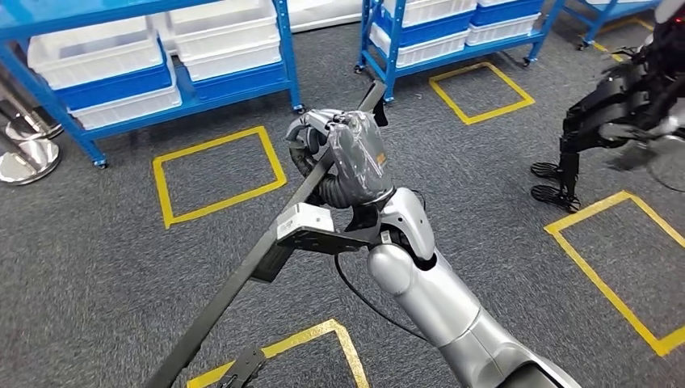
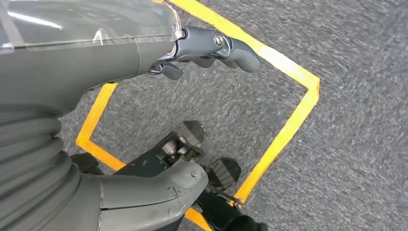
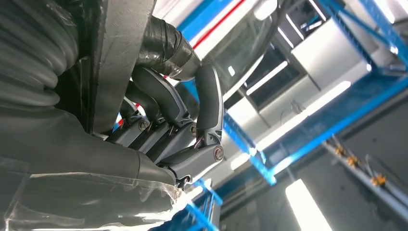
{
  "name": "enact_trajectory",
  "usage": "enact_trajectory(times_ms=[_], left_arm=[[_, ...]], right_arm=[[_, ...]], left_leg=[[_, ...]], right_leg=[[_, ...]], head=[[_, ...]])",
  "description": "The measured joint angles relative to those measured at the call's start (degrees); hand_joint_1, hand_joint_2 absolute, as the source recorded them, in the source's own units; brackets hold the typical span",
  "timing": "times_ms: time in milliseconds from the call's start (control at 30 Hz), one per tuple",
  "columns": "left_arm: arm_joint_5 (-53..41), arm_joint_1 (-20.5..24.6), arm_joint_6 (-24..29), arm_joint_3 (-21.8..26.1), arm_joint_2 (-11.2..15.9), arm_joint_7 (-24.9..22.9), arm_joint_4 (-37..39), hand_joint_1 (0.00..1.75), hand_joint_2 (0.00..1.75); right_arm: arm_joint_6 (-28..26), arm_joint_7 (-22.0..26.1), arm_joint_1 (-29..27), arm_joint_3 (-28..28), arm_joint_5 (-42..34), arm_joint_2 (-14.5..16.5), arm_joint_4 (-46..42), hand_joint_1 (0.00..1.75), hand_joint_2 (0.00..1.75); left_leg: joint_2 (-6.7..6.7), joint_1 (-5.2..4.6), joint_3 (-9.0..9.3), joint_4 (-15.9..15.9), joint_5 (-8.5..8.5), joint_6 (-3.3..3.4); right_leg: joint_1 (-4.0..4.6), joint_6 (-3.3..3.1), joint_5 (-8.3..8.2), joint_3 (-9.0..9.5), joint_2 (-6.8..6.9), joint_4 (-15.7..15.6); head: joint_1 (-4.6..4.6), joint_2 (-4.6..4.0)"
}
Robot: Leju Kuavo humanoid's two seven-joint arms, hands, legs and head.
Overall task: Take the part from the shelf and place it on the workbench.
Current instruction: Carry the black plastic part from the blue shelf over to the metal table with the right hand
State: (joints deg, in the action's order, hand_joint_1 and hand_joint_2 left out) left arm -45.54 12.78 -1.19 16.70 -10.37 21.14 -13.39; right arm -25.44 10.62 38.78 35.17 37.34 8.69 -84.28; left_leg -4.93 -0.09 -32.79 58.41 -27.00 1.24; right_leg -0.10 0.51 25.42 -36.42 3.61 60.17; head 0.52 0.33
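Right hand (image 1: 349, 149) fingers (image 3: 163, 122) wrapped round long black part (image 1: 242, 271), carrying clear of floor; left hand (image 2: 211, 45) loose, holding nothing.

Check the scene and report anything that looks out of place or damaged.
Nothing looks damaged or spilled. The right hand grips a long dark part that slants over the carpet. The white bins sit squarely on the blue shelf.
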Motion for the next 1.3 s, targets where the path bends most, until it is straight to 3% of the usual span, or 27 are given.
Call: enact_trajectory(times_ms=[67,100,167,233,267,300,333,400,467,533,567,600,667,733,800,833,867,933,1000,1033,1100,1133,1200,1233,1300], left_arm=[[0.03,0.05,-0.04,-0.14,0.02,0.26,-0.02,0.00,1.75],[0.07,0.07,-0.05,-0.23,0.03,0.39,-0.06,0.00,1.75],[0.19,0.10,-0.07,-0.38,0.04,0.71,-0.15,0.00,1.75],[0.29,-0.06,-0.12,-0.45,0.13,0.93,-0.18,0.00,1.75],[0.33,-0.22,-0.16,-0.48,0.20,0.97,-0.18,0.00,1.75],[0.34,-0.39,-0.21,-0.50,0.30,0.99,-0.18,0.00,1.75],[0.35,-0.52,-0.25,-0.53,0.38,1.02,-0.18,0.00,1.75],[0.48,-0.61,-0.31,-0.57,0.52,1.17,-0.19,0.00,1.75],[0.73,-0.61,-0.34,-0.58,0.67,1.38,-0.21,0.00,1.75],[0.90,-0.67,-0.45,-0.62,0.77,1.51,-0.22,0.00,1.75],[0.95,-0.69,-0.52,-0.67,0.77,1.54,-0.24,0.00,1.75],[0.95,-0.69,-0.60,-0.74,0.77,1.55,-0.26,0.00,1.75],[0.94,-0.64,-0.68,-0.87,0.79,1.58,-0.36,0.00,1.75],[0.93,-0.71,-0.70,-0.91,0.86,1.60,-0.43,0.00,1.75],[0.92,-0.83,-0.73,-0.92,0.93,1.59,-0.44,0.00,1.75],[0.92,-0.86,-0.75,-0.92,0.96,1.59,-0.44,0.00,1.75],[0.90,-0.86,-0.77,-0.93,0.97,1.59,-0.44,0.00,1.75],[0.88,-0.78,-0.83,-0.94,0.98,1.59,-0.48,0.00,1.75],[0.88,-0.61,-0.86,-0.96,1.02,1.61,-0.61,0.00,1.75],[0.89,-0.52,-0.90,-0.96,1.05,1.61,-0.68,0.00,1.75],[0.90,-0.28,-1.04,-1.01,1.01,1.62,-0.81,0.00,1.75],[0.91,-0.13,-1.10,-1.07,0.98,1.62,-0.90,0.00,1.75],[0.98,0.18,-1.17,-1.22,0.92,1.63,-1.08,0.00,1.75],[1.01,0.24,-1.20,-1.30,0.92,1.63,-1.13,0.00,1.75],[1.04,0.15,-1.26,-1.39,0.92,1.63,-1.14,0.00,1.75]], right_arm=[[-0.01,0.02,-0.18,0.00,-0.01,-0.25,-0.80,1.75,1.75],[-0.02,0.05,-0.30,-0.01,-0.04,-0.39,-1.18,1.75,1.75],[-0.07,0.18,-0.52,-0.02,-0.21,-0.58,-2.00,1.75,1.75],[-0.11,0.36,-0.95,-0.02,-0.47,-0.72,-2.79,1.75,1.75],[-0.12,0.45,-1.33,-0.02,-0.61,-0.83,-3.17,1.75,1.75],[-0.12,0.54,-1.77,-0.02,-0.76,-1.00,-3.55,1.75,1.75],[-0.12,0.63,-2.21,-0.03,-0.94,-1.21,-3.94,1.75,1.75],[-0.14,0.82,-2.86,-0.08,-1.33,-1.64,-4.89,1.75,1.75],[-0.20,0.95,-3.19,-0.23,-1.74,-2.00,-5.85,1.75,1.75],[-0.27,1.01,-3.57,-0.48,-2.02,-2.35,-6.54,1.75,1.75],[-0.29,1.02,-3.86,-0.69,-2.09,-2.56,-6.82,1.75,1.75],[-0.31,1.03,-4.16,-0.97,-2.12,-2.80,-7.12,1.75,1.75],[-0.34,1.09,-4.45,-1.63,-2.13,-3.26,-7.73,1.75,1.75],[-0.37,1.13,-4.54,-2.07,-2.13,-3.51,-8.12,1.75,1.75],[-0.37,1.12,-4.90,-2.30,-2.13,-3.73,-8.21,1.75,1.75],[-0.36,1.12,-5.09,-2.39,-2.13,-3.87,-8.22,1.75,1.75],[-0.36,1.13,-5.21,-2.47,-2.13,-4.01,-8.25,1.75,1.75],[-0.36,1.14,-5.25,-2.56,-2.13,-4.16,-8.47,1.75,1.75],[-0.36,1.19,-5.21,-2.65,-2.08,-4.22,-8.86,1.75,1.75],[-0.37,1.22,-5.20,-2.74,-2.03,-4.25,-9.03,1.75,1.75],[-0.36,1.23,-5.21,-2.92,-1.73,-4.32,-9.39,1.75,1.75],[-0.33,1.22,-5.20,-2.97,-1.48,-4.34,-9.63,1.75,1.75],[-0.27,1.18,-5.07,-3.02,-1.00,-4.34,-10.12,1.75,1.75],[-0.24,1.10,-5.02,-3.03,-0.87,-4.32,-10.26,1.75,1.75],[-0.20,0.92,-5.04,-3.04,-0.72,-4.30,-10.34,1.75,1.75]], left_leg=[[-1.00,-0.06,0.06,0.10,-0.13,-0.57],[-0.89,0.07,0.04,0.26,-0.40,-0.90],[1.13,0.38,-0.90,2.69,-2.38,-1.45],[3.58,0.56,-3.68,9.03,-5.92,-1.72],[4.05,0.57,-5.29,12.54,-7.31,-1.77],[4.26,0.57,-6.39,14.87,-7.84,-1.77],[4.40,0.56,-6.62,15.29,-7.29,-1.67],[5.32,0.55,-4.18,10.13,-3.64,-1.14],[7.86,0.58,-0.90,3.32,-0.98,-0.48],[9.15,0.43,0.36,0.60,-0.68,-0.14],[8.67,0.33,0.52,0.17,-0.52,-0.01],[8.04,0.43,0.59,-0.20,-0.21,0.23],[6.58,0.63,0.85,-1.25,0.55,0.84],[5.05,0.59,0.90,-1.73,0.89,1.18],[3.46,0.54,0.76,-1.67,0.88,1.22],[2.67,0.55,0.68,-1.58,0.82,1.16],[1.90,0.60,0.63,-1.44,0.72,1.04],[0.57,0.69,0.59,-0.96,0.30,0.57],[-0.44,0.43,0.47,-0.28,-0.22,-0.13],[-0.88,0.29,0.45,-0.08,-0.40,-0.45],[-1.85,0.30,0.59,0.01,-0.69,-1.06],[-1.47,0.45,0.56,0.32,-1.15,-1.36],[1.08,0.74,-0.75,3.65,-3.54,-1.77],[2.72,0.83,-2.19,7.00,-5.33,-1.84],[4.14,0.83,-5.67,14.20,-8.09,-1.77]], right_leg=[[0.20,-0.78,-0.12,-0.17,-1.03,-0.29],[0.17,-1.13,-0.28,-0.20,-1.60,-0.44],[-0.08,-1.81,-0.70,-0.18,-2.72,-0.80],[-0.15,-2.19,-0.91,-0.27,-3.92,-0.86],[-0.07,-2.28,-0.97,-0.33,-4.63,-0.84],[0.02,-2.33,-1.01,-0.39,-5.38,-0.79],[0.09,-2.35,-1.04,-0.43,-6.17,-0.73],[0.15,-2.31,-1.11,-0.47,-7.70,-0.56],[0.11,-2.01,-1.29,-0.66,-9.02,-0.42],[-0.15,-1.36,-1.69,-1.06,-10.19,-0.46],[-0.29,-0.94,-1.96,-1.23,-10.86,-0.62],[-0.34,-0.62,-2.06,-1.36,-10.92,-0.69],[-0.12,-0.08,-0.65,-2.28,-8.65,0.95],[-0.09,0.34,2.87,-4.78,-5.40,6.52],[-0.43,0.80,5.49,-7.52,-4.30,12.77],[-0.64,1.03,5.56,-7.93,-4.00,13.95],[-0.86,1.24,4.54,-7.12,-3.66,12.82],[-1.08,1.53,1.47,-3.09,-1.90,5.88],[-0.77,1.13,-0.02,-0.26,-0.31,0.57],[-0.54,0.78,0.08,-0.02,-0.12,-0.14],[-0.43,-0.10,-0.09,-0.18,-1.46,-0.16],[-0.46,-0.45,-0.20,-0.18,-2.08,-0.29],[-0.66,-1.17,-0.45,-0.09,-3.22,-0.54],[-0.64,-1.38,-0.49,-0.10,-3.79,-0.57],[-0.43,-1.66,-0.55,-0.15,-5.21,-0.52]], head=[[0.01,0.00],[0.01,0.00],[0.01,0.00],[0.01,0.00],[0.02,0.00],[0.02,0.00],[0.02,0.00],[0.02,0.00],[0.01,0.00],[0.01,0.00],[0.02,0.00],[0.02,0.00],[-0.01,0.00],[-0.03,0.00],[-0.04,0.00],[-0.03,0.00],[-0.04,0.00],[-0.04,0.00],[-0.01,0.00],[0.01,0.00],[0.03,0.00],[0.04,0.00],[0.04,0.00],[0.04,0.00],[0.04,0.00]])
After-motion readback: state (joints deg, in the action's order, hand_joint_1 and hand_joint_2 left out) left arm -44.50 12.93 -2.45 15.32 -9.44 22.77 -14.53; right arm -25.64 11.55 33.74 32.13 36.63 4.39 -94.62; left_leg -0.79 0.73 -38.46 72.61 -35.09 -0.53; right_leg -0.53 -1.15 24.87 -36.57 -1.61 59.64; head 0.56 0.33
